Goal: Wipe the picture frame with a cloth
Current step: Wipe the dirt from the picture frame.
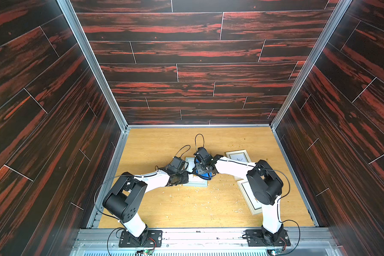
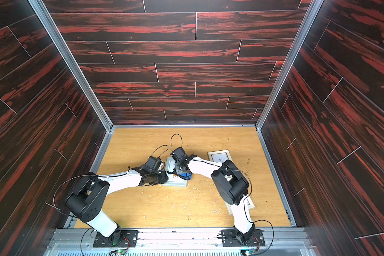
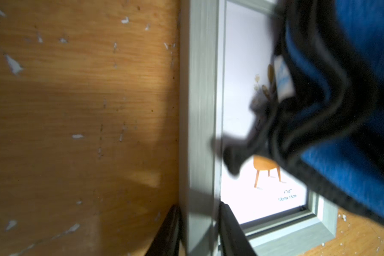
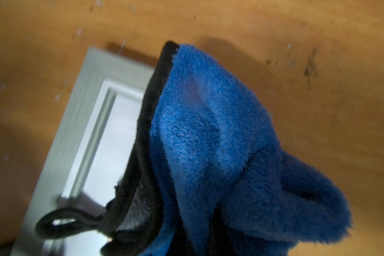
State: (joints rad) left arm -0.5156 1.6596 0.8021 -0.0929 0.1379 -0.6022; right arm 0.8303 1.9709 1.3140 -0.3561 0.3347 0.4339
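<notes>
The grey-green picture frame lies flat mid-way across the wooden table, and the bunched blue cloth hangs over its glass. The right gripper pinches the cloth, and the left gripper clamps the frame's side rail. Wiping seems to be in hand; the next move calls for sweeping the cloth across the glass.

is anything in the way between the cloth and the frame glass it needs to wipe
Nothing visible. The cloth, bunched in the right gripper, hangs right over the glass of the picture frame. The left gripper has its jaws on the frame's side border, clear of the glass.
</notes>
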